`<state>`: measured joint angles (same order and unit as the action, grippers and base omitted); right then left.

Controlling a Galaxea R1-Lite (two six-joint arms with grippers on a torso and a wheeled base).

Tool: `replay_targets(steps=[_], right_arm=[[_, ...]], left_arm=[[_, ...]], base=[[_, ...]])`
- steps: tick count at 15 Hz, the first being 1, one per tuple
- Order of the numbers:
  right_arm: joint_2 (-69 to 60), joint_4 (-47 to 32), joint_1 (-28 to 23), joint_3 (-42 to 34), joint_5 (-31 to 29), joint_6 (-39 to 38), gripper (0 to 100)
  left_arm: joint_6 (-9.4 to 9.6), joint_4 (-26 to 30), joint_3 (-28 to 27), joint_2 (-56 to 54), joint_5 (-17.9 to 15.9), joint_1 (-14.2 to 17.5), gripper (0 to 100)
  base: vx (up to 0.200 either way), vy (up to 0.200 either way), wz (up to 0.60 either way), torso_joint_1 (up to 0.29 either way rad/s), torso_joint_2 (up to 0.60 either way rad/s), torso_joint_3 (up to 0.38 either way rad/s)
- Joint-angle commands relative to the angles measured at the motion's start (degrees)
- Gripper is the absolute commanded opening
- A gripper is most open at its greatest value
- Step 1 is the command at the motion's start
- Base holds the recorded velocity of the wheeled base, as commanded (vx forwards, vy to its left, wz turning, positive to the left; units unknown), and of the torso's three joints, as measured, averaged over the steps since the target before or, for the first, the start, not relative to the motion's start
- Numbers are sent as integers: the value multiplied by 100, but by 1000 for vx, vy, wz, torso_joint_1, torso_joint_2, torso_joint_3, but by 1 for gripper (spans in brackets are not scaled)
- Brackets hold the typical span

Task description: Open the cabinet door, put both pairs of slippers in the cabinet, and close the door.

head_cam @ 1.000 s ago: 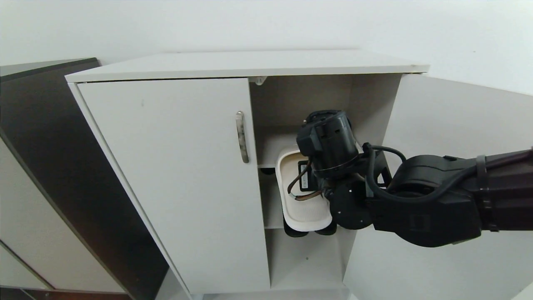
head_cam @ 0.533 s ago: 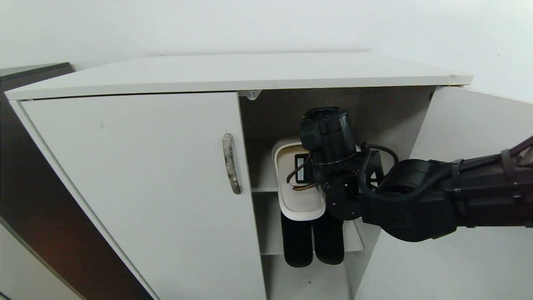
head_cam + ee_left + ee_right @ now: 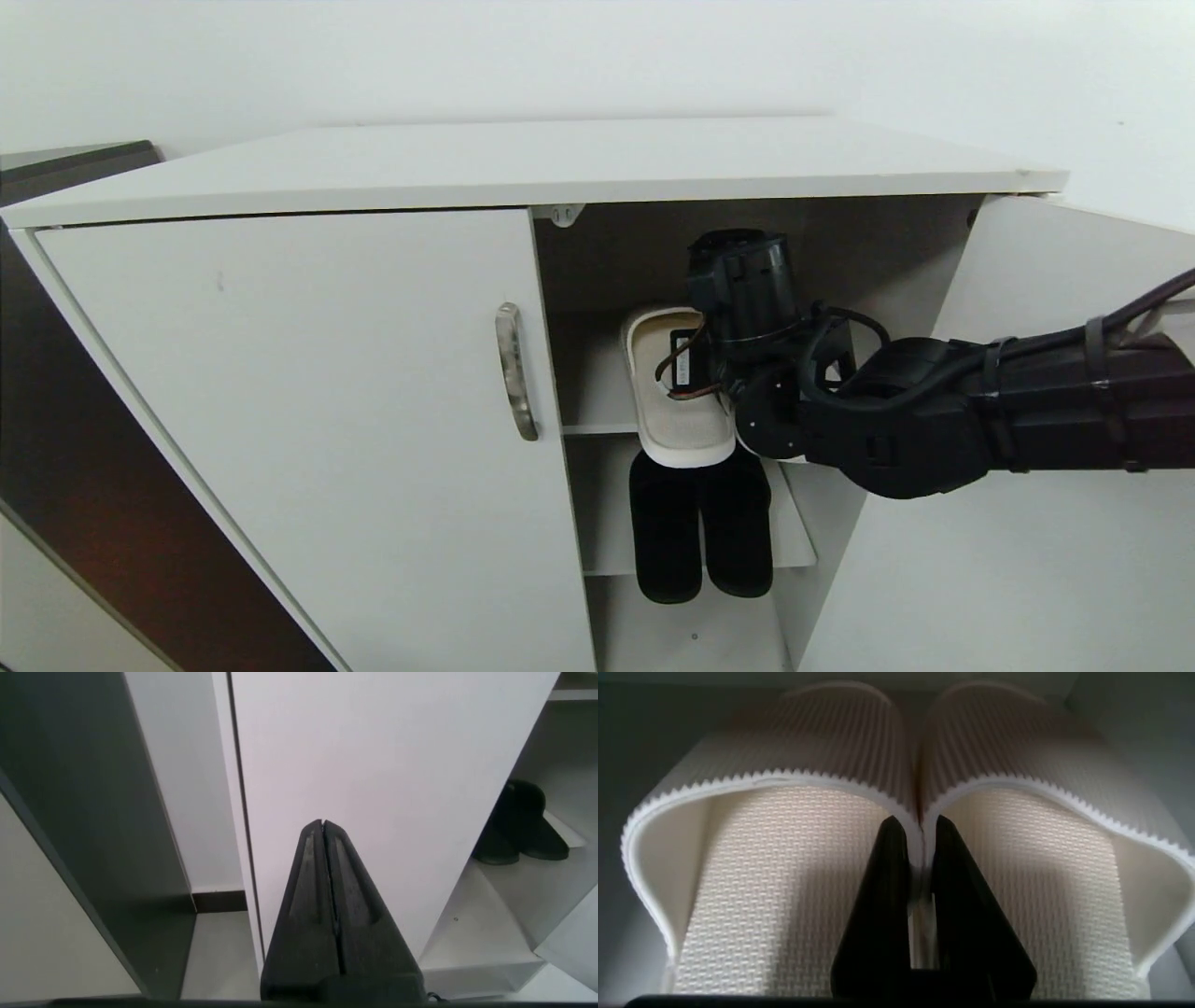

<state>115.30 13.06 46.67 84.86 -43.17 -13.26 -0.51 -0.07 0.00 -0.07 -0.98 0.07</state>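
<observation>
Cabinet (image 3: pixel 523 163): left door (image 3: pixel 308 420) closed, its handle (image 3: pixel 509 371) at the edge nearest the opening. Right door (image 3: pixel 980 579) swung open to the right.

Right compartment, lower shelf (image 3: pixel 607 523): lower pair of slippers (image 3: pixel 700 532) lies on it side by side, heels overhanging the front edge.

Upper shelf (image 3: pixel 597 429): upper pair of slippers (image 3: pixel 677 420) sits at its level, directly above the lower pair, toes pointing inward and heels projecting past the front edge. Contact with the shelf cannot be confirmed.

Right end effector (image 3: pixel 920 859) is between the two upper slippers, clamped on their adjoining inner edges.

Left end effector (image 3: pixel 322 831) is in front of the closed left door, fingers together.

A panel (image 3: pixel 84 392) stands left of the cabinet.
</observation>
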Motion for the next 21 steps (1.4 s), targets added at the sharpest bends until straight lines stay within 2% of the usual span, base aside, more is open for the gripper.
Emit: replay_targets(steps=[1, 8, 21], right_arm=[[335, -84, -140, 400, 10, 8, 0], [845, -532, -369, 1384, 80, -1, 0], [1047, -532, -377, 1419, 89, -36, 0]], left_arm=[[-2, -1, 0, 7, 1, 1, 0], [-10, -1, 0, 7, 10, 1, 0], [-10, -1, 0, 7, 10, 1, 0]], base=[[0, 0, 0, 0, 0, 0], [0, 0, 0, 0, 0, 0], [0, 0, 0, 0, 0, 0]])
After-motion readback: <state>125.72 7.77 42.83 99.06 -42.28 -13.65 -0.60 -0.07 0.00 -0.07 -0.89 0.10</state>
